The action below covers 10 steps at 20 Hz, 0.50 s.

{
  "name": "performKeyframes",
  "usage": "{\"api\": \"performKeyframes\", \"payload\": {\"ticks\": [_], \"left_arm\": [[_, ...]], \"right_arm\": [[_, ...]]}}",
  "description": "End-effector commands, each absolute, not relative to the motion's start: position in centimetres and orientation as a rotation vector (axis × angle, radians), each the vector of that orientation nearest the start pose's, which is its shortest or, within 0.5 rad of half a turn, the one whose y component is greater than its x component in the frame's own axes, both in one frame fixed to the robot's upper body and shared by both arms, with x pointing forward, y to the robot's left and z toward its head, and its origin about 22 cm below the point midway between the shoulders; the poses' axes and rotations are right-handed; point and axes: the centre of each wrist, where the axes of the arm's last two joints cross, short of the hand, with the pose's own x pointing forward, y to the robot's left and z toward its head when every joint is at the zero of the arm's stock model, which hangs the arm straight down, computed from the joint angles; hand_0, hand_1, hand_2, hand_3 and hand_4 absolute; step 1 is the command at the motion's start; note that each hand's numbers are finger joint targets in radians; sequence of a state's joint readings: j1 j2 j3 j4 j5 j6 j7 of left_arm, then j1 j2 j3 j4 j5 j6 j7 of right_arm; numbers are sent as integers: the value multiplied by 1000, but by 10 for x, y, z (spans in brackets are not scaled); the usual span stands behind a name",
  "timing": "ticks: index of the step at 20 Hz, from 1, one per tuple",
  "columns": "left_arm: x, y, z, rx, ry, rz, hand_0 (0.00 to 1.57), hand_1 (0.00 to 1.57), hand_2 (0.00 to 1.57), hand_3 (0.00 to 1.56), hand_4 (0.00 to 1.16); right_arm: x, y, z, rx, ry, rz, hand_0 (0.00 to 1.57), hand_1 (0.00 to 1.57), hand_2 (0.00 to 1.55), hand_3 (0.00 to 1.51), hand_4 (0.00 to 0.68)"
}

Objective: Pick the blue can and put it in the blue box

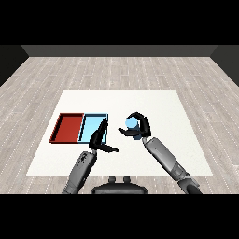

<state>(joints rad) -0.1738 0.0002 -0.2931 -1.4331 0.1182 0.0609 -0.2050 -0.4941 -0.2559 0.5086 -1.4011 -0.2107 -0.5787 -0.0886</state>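
Observation:
The blue can [132,126] stands upright to the right of the trays, and my right hand [141,126] is curled round it, fingers behind it and thumb across its front. The light blue tray [88,128] lies left of the can, beside the red tray [68,127]. My left hand [99,138] is open, its fingers straight and reaching over the light blue tray's right front corner, thumb pointing right. I cannot tell whether the can is lifted off the table.
The white table [154,102] spreads wide behind and to the right of the trays. Around it lies a grey wooden floor [42,79]. Both forearms come in from the lower corners.

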Motion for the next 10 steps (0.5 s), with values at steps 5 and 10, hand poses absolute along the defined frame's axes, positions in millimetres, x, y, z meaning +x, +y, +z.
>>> {"api": "performKeyframes", "payload": {"ticks": [5,10], "left_arm": [[272,103,-5,-307,-1715,-143,0,0,0,0,0],[275,99,-9,-339,-1708,-141,0,0,0,0,0]], "right_arm": [[304,-132,67,-57,-1900,215,1489,1489,1466,1399,606],[321,-127,74,-48,-1912,231,1486,1486,1468,1398,605]]}}
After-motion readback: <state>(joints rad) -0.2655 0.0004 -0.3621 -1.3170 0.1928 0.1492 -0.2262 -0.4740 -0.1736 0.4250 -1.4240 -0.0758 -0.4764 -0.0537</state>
